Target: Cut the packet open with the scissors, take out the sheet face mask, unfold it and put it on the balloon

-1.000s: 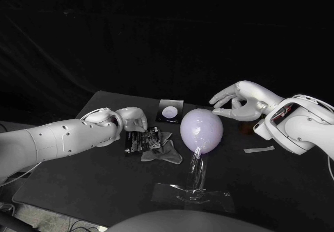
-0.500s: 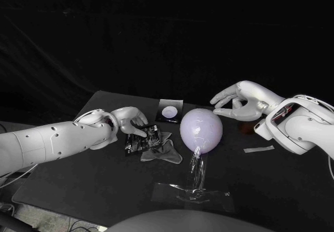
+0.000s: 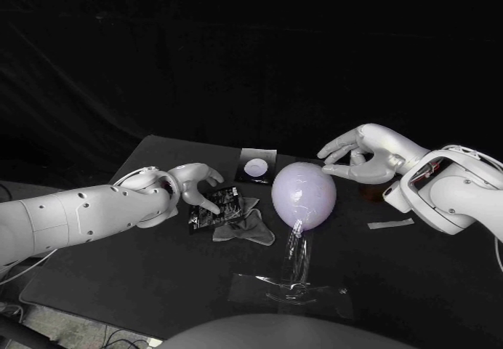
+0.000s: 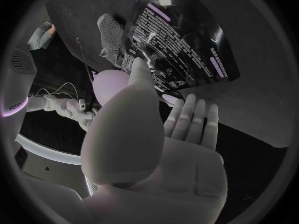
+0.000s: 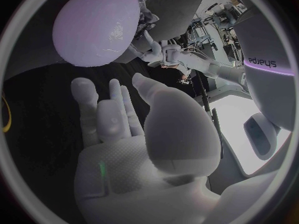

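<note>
The pale balloon (image 3: 304, 195) stands on a clear stand (image 3: 294, 289) at mid-table, also seen as balloon (image 5: 96, 25). To its left lies the black printed packet (image 3: 217, 209), with the crumpled grey sheet mask (image 3: 244, 230) at its near right corner. My left hand (image 3: 195, 185) hovers at the packet's far left edge, fingers spread and holding nothing. In the left wrist view the packet (image 4: 181, 40) and mask (image 4: 111, 29) lie beyond my left hand (image 4: 168, 134). My right hand (image 3: 356, 160) is raised beside the balloon's upper right, fingers loosely apart and empty; right hand (image 5: 124, 134).
A small dark card with a white disc (image 3: 256, 168) lies behind the balloon. A pale cut strip (image 3: 390, 225) lies on the table under my right arm. A brownish object (image 3: 369, 193) sits by the right forearm. The stand's clear base spreads near the table's front.
My left hand has lifted its fingers off the packet's far left corner and spread them. The right hand has barely moved.
</note>
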